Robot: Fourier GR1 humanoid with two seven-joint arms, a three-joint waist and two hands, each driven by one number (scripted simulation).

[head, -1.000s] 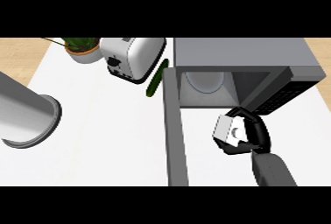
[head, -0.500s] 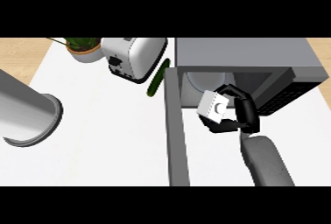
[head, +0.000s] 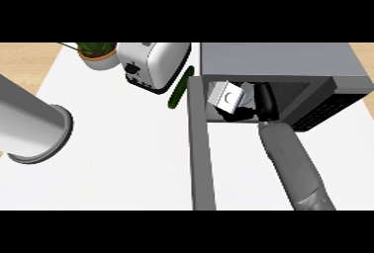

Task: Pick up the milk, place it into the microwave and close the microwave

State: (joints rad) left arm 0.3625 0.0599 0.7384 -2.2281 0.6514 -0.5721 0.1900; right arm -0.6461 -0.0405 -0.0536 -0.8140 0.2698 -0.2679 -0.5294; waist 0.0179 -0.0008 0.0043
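The grey microwave [head: 285,62] stands at the back right with its door [head: 200,148] swung open toward me, seen edge-on. My right hand [head: 263,101] is inside the microwave's opening, its fingers curled round the white milk carton [head: 228,95]. The carton sits tilted at the left part of the cavity, partly hidden by the hand. My right forearm [head: 292,163] stretches from the lower edge into the opening. A large grey cylinder stands at the left; my left arm is out of sight.
A silver toaster [head: 152,64] stands at the back left of the microwave, with a green cucumber [head: 179,89] lying between them. A potted plant [head: 95,53] is at the back left corner of the white counter [head: 116,168].
My right hand has carried the milk carton up and away from me, from in front of the microwave into its cavity. The view has shifted slightly.
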